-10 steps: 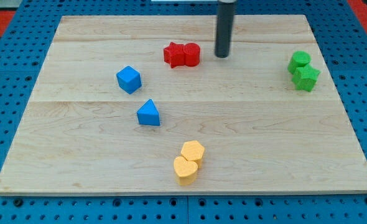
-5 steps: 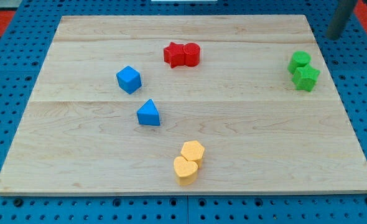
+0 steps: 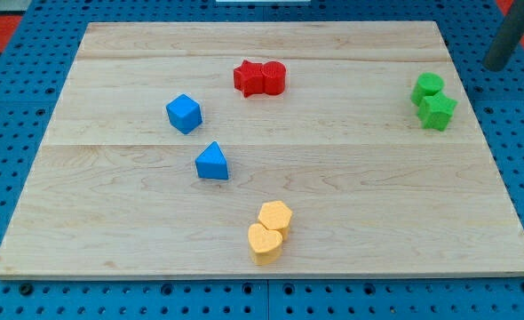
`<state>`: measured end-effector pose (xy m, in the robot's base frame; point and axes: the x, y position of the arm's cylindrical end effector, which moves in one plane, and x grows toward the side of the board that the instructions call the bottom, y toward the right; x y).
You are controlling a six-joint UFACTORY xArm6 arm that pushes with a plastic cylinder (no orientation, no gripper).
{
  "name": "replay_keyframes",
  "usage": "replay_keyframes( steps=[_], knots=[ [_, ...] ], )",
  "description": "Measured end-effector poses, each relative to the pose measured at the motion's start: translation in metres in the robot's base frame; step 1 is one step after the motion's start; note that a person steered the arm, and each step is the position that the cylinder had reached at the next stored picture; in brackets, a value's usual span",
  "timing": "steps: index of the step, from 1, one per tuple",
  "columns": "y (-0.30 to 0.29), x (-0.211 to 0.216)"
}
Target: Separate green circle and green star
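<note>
Blocks noted from the frame's left across. Blue cube [image 3: 184,113] left of centre, blue triangle [image 3: 212,162] just below and right of it, apart. Two yellow blocks near the bottom edge, touching: a yellow heart [image 3: 265,243] with a yellow hexagon-like block [image 3: 276,216] above it. Two red blocks in the upper middle, pressed together: a red star-like block [image 3: 248,77] and a red cylinder [image 3: 273,76].

Far right of the wooden board [image 3: 351,204]: green circle [image 3: 428,86] sits directly above green star [image 3: 437,111], the two touching. Not yet separated.

My tip [image 3: 496,66] is at the upper right of the frame, off the board over the blue pegboard [image 3: 511,133], up and to the right of the green pair and apart from it. No jaws on me, only a rod, so nothing is held or clamped.

Risks, as I judge them. The pair lies close to the board's right edge; a push from the wrong side could carry a block off onto the pegboard. The seam between them is narrow, so entering from the right I may strike both and shove them leftward still joined. A glancing hit on the circle may only roll it around the star.
</note>
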<state>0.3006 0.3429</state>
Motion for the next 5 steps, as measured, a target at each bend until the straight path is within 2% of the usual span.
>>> replay_keyframes(
  steps=[2,5],
  knots=[
    [-0.006,0.067],
    [-0.086,0.064]
  ],
)
